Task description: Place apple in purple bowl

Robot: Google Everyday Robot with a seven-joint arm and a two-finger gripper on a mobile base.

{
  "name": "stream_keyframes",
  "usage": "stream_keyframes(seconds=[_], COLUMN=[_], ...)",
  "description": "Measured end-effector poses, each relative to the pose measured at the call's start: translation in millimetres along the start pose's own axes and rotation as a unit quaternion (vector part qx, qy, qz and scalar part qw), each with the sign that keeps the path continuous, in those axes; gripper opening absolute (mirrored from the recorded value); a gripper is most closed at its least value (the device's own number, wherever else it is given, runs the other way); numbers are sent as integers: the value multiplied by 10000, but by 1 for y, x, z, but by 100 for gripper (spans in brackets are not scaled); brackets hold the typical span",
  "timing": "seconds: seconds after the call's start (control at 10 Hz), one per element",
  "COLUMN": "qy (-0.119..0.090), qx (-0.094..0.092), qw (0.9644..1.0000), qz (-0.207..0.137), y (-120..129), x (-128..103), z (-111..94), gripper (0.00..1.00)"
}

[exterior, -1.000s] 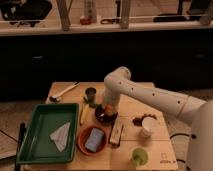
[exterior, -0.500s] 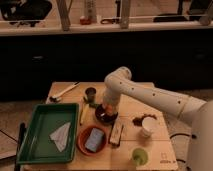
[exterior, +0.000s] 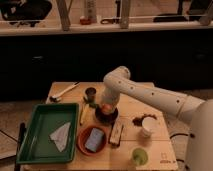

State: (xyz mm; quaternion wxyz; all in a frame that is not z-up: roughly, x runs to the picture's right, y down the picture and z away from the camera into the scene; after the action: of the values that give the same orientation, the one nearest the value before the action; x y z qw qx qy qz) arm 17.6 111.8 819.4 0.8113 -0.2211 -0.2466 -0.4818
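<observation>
One gripper [exterior: 106, 106], at frame centre, hangs directly above the purple bowl [exterior: 106, 116], with the apple [exterior: 105, 108] at its tip; the orange bowl [exterior: 92, 140] sits lower left, out of the way.

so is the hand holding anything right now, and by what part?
Cannot be told for certain. The hand sits right over the purple bowl with the apple at its tip, but whether its fingers grip the apple, and where, is hidden.

no readable text, labels or numbers (gripper [exterior: 106, 107] over purple bowl [exterior: 106, 116])
</observation>
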Motion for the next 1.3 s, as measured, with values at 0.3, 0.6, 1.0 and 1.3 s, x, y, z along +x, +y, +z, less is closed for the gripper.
stream_keyframes(seconds=[0.3,0.6,1.0,1.3], qy=[-27,-67,-66,-57], qx=[-40,-67,-62,-67], qw=[10000,9999,9999,9999], qz=[28,54,79,89], y=[0,2,4,5], x=[1,3,4,4], z=[0,1,-1,-1], gripper=[80,80,80,80])
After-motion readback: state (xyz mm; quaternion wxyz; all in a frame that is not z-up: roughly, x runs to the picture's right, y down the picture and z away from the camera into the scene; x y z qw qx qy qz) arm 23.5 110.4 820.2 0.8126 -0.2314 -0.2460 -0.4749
